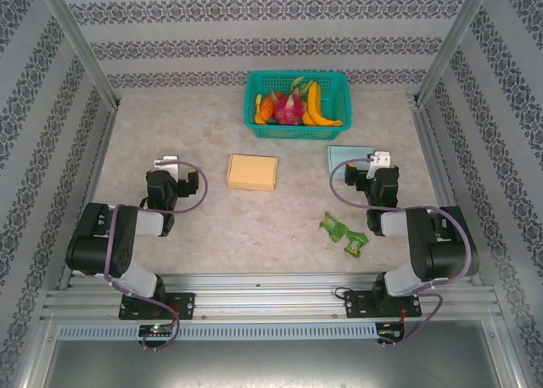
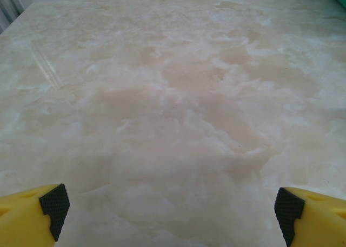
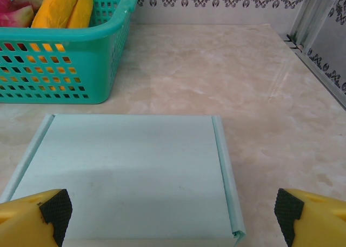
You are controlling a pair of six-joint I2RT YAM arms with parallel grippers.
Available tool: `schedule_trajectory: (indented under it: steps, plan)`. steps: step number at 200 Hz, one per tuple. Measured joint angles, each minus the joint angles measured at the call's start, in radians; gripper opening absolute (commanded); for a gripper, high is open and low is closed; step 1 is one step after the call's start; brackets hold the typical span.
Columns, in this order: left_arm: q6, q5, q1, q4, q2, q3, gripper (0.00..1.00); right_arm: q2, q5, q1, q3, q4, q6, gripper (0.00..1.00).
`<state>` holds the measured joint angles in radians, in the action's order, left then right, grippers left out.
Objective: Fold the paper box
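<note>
Two flat paper boxes lie on the marble table. A tan paper box (image 1: 252,172) sits mid-table, between the two arms. A pale teal paper box (image 1: 346,156) (image 3: 130,171) lies flat right in front of my right gripper (image 1: 378,162) (image 3: 173,209), whose yellow fingers (image 3: 32,214) stand wide apart above its near edge, touching nothing. A folded flap runs along the teal box's right side. My left gripper (image 1: 168,165) (image 2: 173,209) is open over bare tabletop, left of the tan box, with nothing between its fingers.
A teal basket (image 1: 256,116) (image 3: 102,68) of fruit stands at the back centre, just beyond the teal box. Green wrappers (image 1: 344,233) lie near the right arm. Metal frame posts and patterned walls enclose the table.
</note>
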<state>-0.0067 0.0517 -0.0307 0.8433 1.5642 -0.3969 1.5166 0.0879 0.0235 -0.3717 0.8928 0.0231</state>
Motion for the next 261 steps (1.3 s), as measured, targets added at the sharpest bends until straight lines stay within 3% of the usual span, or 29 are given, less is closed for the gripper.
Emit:
schedule_trajectory:
  steps: [261]
  plan:
    - [0.000, -0.051, 0.019, -0.022, 0.000, -0.003, 1.00, 0.000, 0.000, 0.000, 0.000, 0.000, 0.000, 0.98]
